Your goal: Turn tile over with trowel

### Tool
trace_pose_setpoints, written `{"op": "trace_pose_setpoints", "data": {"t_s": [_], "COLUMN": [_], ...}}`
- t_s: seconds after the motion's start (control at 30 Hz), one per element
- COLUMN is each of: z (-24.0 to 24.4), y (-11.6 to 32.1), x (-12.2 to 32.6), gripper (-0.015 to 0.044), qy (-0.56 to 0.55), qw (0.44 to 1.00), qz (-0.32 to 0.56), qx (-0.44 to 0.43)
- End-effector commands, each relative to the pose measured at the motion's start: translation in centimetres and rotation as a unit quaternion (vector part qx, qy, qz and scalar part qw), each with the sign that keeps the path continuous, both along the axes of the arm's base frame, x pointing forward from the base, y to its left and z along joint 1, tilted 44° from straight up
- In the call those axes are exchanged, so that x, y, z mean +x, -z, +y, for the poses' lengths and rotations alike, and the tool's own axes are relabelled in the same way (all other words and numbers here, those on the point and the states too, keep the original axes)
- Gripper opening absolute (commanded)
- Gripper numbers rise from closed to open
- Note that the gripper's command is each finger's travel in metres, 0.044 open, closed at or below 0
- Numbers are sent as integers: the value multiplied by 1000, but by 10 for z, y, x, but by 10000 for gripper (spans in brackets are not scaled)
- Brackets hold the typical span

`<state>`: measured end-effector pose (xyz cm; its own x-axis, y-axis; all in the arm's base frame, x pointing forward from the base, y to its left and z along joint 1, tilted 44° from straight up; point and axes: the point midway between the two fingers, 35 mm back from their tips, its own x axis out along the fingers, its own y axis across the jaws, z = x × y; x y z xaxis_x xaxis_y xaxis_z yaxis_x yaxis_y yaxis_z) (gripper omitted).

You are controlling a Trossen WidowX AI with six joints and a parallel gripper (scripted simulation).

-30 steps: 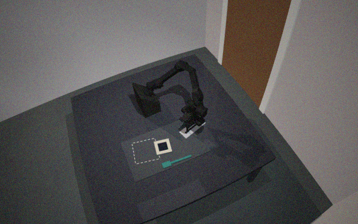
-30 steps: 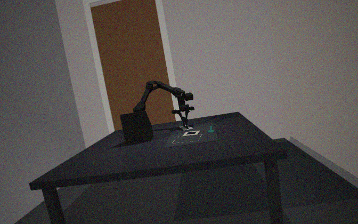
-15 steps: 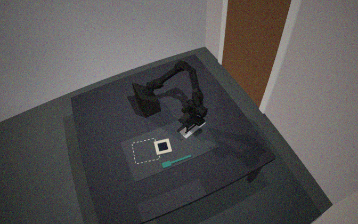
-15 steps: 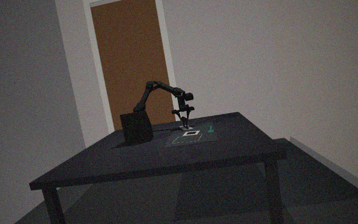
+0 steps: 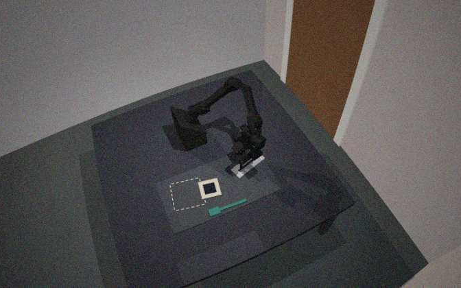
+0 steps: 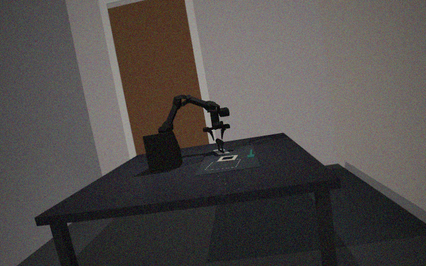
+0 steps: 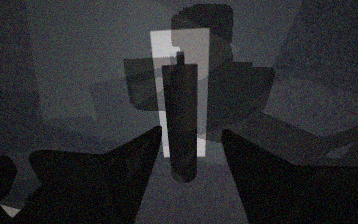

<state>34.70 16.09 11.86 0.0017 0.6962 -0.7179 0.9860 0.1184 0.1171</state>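
Observation:
The tile (image 5: pixel 204 195) (image 6: pixel 234 158) lies flat, cream with a dark square facing up, at the right edge of the dashed outline (image 5: pixel 171 196) (image 6: pixel 221 169) on the mat (image 5: pixel 186 221) (image 6: pixel 251 162), partly over that edge. The trowel's pale blade (image 5: pixel 239 173) (image 6: pixel 225 152) (image 7: pixel 163 46) lies low near the mat's far end; its dark handle (image 6: pixel 219 144) (image 7: pixel 184 115) rises from it. My gripper (image 6: pixel 217 139) (image 7: pixel 191 131) is open just above the handle, with a gap on both sides in the wrist view. Whether the handle top reaches between the fingertips is hard to tell.
A teal tool (image 5: pixel 215 210) (image 6: pixel 250 154) with a flat head and thin handle lies near the mat's front edge, beside the tile. The arm's dark base (image 5: pixel 189 136) (image 6: pixel 161 152) stands behind the mat. The arm's shadow falls across the blade and mat.

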Motion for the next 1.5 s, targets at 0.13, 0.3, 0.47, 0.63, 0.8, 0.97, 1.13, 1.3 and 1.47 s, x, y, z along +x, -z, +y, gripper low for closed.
{"op": "trace_pose_setpoints", "data": {"t_s": [0.13,0.3,0.47,0.63,0.8,0.97,1.13,1.3,1.47], "z": [-12,-12,-9,-4,2,8,13,19,20], "y": [-18,-18,-15,-9,-3,2,8,13,14], "x": [2,6,7,7,8,8,8,7,7], "gripper": [270,270,270,270,270,270,270,270,191], "qy": [5,-16,-16,-17,-17,-17,-16,-16,-16], "qw": [1000,999,999,999,999,999,999,999,999], "qz": [-12,-33,-33,-33,-33,-33,-33,-33,-33], "qx": [4,2,2,2,2,2,3,3,3]}}
